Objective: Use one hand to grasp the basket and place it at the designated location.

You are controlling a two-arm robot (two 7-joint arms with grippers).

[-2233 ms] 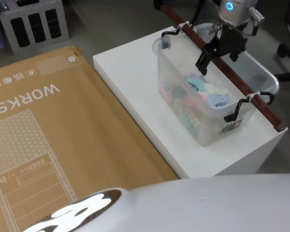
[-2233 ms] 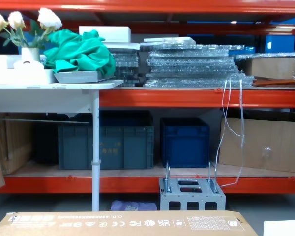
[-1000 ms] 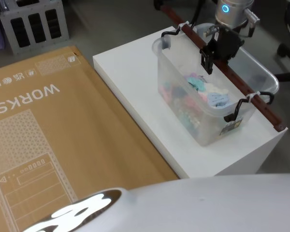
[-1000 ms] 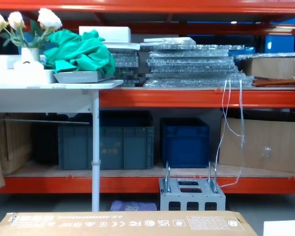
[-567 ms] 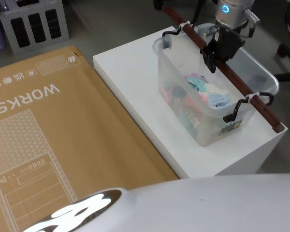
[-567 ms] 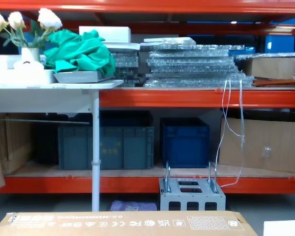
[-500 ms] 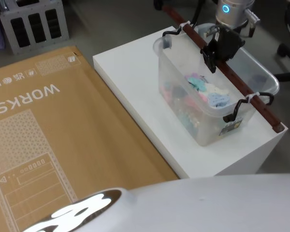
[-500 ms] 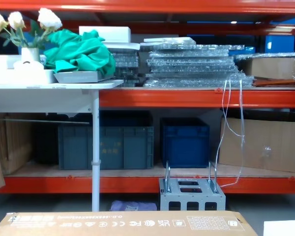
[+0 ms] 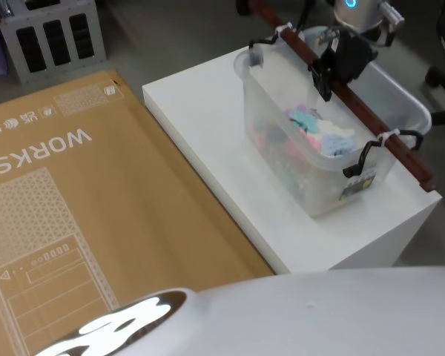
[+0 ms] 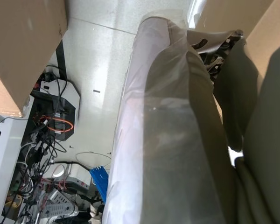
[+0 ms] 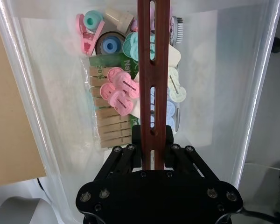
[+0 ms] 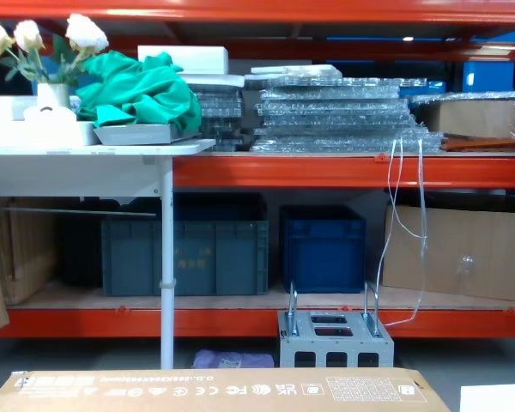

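The clear plastic basket (image 9: 282,152) is seen on the right half of a white pedestal (image 9: 208,119), toward 2 o'clock in the head view; whether its base rests on the top cannot be told. Its dark red-brown bar handle (image 9: 367,119) is laid across the rim from 11 o'clock to 5 o'clock and is tied to black hooks (image 9: 360,162) at each end. The right gripper (image 9: 328,73) is set over the far half of the tub, its jaws clamped narrowly on the handle (image 11: 153,56), as shown in the right wrist view (image 11: 153,136). Pastel clothes pegs (image 11: 116,91) are heaped inside the tub beneath the bar. A flat cardboard box (image 9: 74,222) lies at 9 o'clock of the pedestal, and a grey metal box (image 9: 48,33) stands at 11 o'clock.
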